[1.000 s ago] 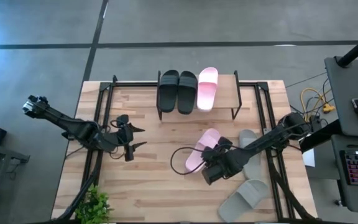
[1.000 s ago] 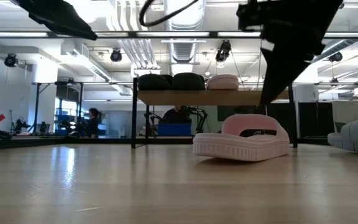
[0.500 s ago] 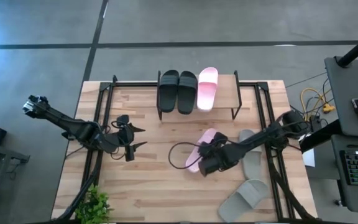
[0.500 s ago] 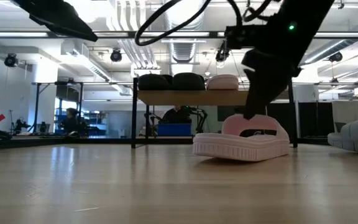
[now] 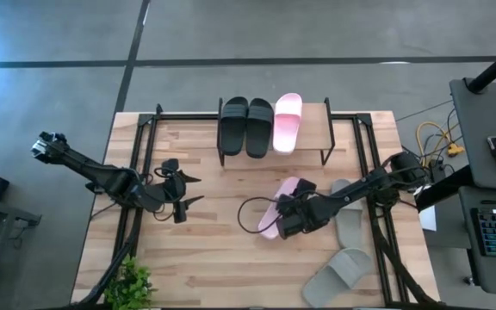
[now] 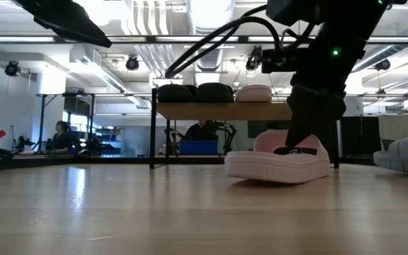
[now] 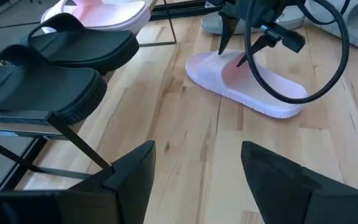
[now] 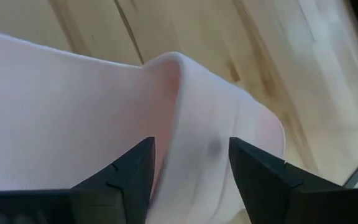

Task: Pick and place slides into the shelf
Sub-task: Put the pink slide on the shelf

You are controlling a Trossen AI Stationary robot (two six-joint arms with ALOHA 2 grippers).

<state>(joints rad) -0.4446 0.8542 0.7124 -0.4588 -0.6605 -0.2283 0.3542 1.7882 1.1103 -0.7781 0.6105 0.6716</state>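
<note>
A pale pink slide (image 5: pixel 274 215) lies sole-down on the table in front of the shelf (image 5: pixel 313 138). The shelf's top board carries two black slides (image 5: pixel 246 127) and one pink slide (image 5: pixel 287 121). My right gripper (image 7: pixel 232 57) is open and points steeply down at the pink slide's strap (image 8: pixel 229 118) at its far end. One finger stands over the footbed at the strap's opening, the other over the strap's top. Two grey slides (image 5: pixel 344 220) (image 5: pixel 338 274) lie to the right. My left gripper (image 5: pixel 185 191) hangs open above the table's left half. My right gripper's open fingers (image 8: pixel 129 174) straddle the arched edge of the pink slide's strap (image 8: pixel 179 65), coming from above at a slant. I cannot tell whether they touch it. The slide lies flat on the table.
A small green plant (image 5: pixel 129 284) stands at the near left corner. Dark metal rails (image 5: pixel 136 172) run along both sides of the table. A black cable (image 5: pixel 252 215) loops from my right wrist over the table. Bare wood lies between the two arms.
My right gripper has come down and toward the table's far edge onto the pink slide's strap end, rolling its wrist on the way. Its fingers stay apart.
</note>
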